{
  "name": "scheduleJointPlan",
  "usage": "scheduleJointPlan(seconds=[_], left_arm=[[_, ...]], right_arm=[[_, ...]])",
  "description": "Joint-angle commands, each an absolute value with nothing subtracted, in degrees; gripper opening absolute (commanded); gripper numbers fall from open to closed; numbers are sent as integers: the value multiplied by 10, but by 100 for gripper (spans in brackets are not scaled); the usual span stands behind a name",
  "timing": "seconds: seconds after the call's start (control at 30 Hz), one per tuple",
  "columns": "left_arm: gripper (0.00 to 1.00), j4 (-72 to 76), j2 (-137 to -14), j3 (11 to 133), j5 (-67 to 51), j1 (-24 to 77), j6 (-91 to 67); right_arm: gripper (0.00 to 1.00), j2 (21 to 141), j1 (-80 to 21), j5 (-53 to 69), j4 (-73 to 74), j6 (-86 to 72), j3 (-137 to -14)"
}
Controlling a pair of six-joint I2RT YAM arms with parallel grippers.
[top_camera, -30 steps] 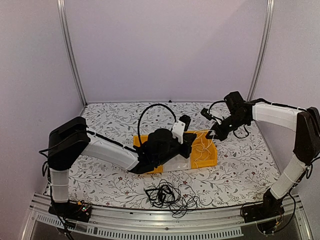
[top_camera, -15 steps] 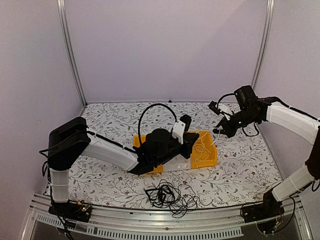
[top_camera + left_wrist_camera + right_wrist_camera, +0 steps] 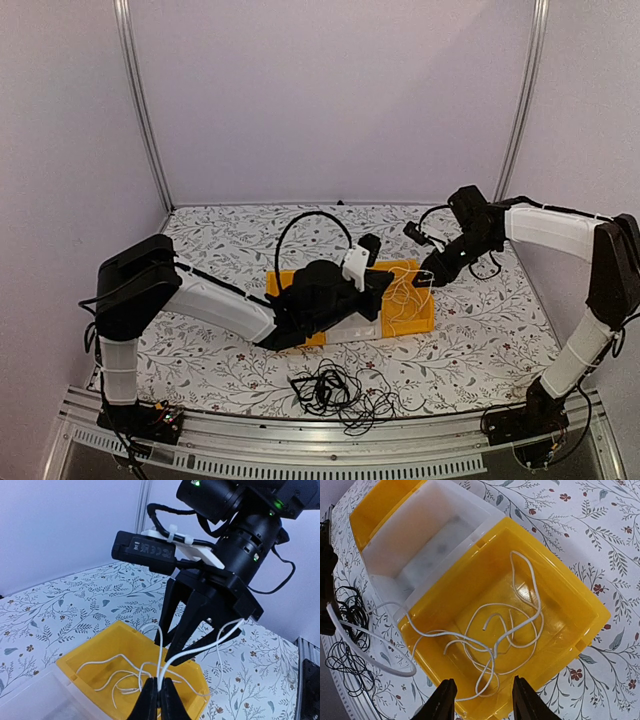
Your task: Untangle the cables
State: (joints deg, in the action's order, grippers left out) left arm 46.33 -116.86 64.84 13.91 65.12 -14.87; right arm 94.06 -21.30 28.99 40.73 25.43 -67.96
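- Closest to the arm bases: messy tangle of black cables (image 3: 330, 388) lying on the flowery worktop (image 3: 480, 330), well apart from the bins.
- A bit further in: three bins in a row touching side to side, namely a yellow bin (image 3: 385, 500), a clear bin (image 3: 440, 525) in the middle, and a second yellow bin (image 3: 567, 597) on the right.
- Over that row: left hand (image 3: 159, 692), fingers pressed together and pinching the white cable (image 3: 491, 652) just above the right-hand yellow bin.
- Rest of that white cable: mostly loose loops on the floor of the same bin, plus one thick strand going up out of the bin to the hands above it.
- Just past the pinch: another strand climbing up to one finger of the right hand (image 3: 484, 700). Looks like touching there, but hooked or just brushing, can't tell.
- Right hand itself: fingers clearly apart, nothing clamped between them, hanging over the right yellow bin and pointing down into it.
- Furthest back: more flowery worktop, then the plain pale wall (image 3: 330, 100) with a metal post (image 3: 140, 100) at each corner.
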Motion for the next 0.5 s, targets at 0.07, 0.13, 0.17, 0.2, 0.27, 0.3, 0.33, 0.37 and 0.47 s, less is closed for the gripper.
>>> scheduleJointPlan(seconds=[0.07, 0.13, 0.17, 0.2, 0.27, 0.3, 0.33, 0.37, 0.47], left_arm=[[0, 443, -1146, 636, 157, 638, -155], [0, 427, -1141, 635, 156, 631, -155], [0, 418, -1139, 638, 156, 628, -157], [0, 409, -1139, 642, 156, 626, -158], [0, 386, -1143, 658, 154, 620, -161], [0, 367, -1147, 672, 154, 617, -163], [0, 346, -1152, 688, 156, 615, -163], [0, 323, -1159, 705, 158, 612, -162], [0, 254, -1179, 758, 153, 602, -151]], right_arm=[[58, 914, -178, 309, 382, 236, -704], [60, 892, -157, 305, 373, 234, -703], [61, 887, -147, 305, 368, 233, -703], [61, 880, -139, 304, 360, 231, -699], [62, 872, -120, 301, 338, 228, -687], [62, 867, -116, 300, 323, 224, -676], [62, 858, -109, 297, 303, 224, -657], [62, 850, -105, 293, 279, 223, -639], [62, 824, -102, 289, 230, 234, -599]])
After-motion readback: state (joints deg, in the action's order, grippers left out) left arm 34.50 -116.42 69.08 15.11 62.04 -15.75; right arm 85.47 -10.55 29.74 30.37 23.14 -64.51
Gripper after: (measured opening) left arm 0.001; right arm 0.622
